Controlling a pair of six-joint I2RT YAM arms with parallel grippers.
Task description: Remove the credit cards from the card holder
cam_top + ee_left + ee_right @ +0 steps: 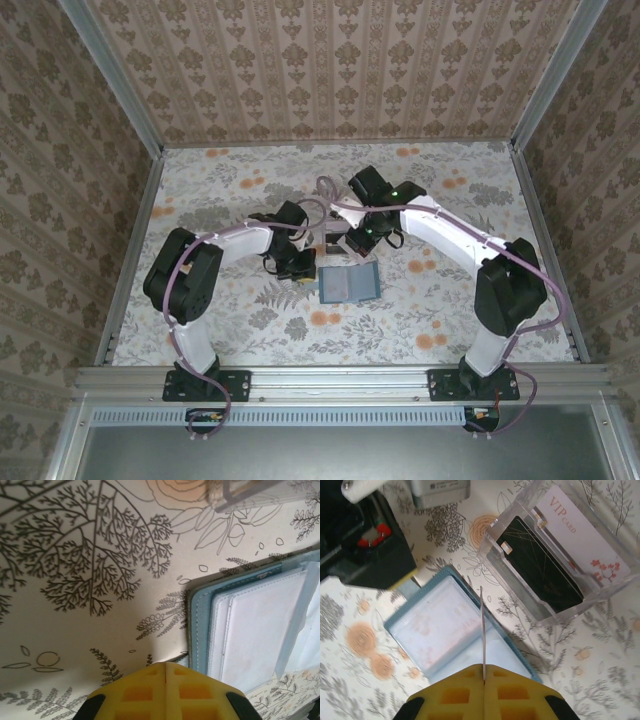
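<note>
Gripping a credit card (482,630) edge-on, the right jaws hang over the card holder (440,625); left jaws clenched on the holder's strap.

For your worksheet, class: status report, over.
Left gripper shut on the card holder's strap. Right gripper shut on a credit card, edge-on over the open holder. Black card and VIP card in the clear box. Nothing obstructing.
</note>
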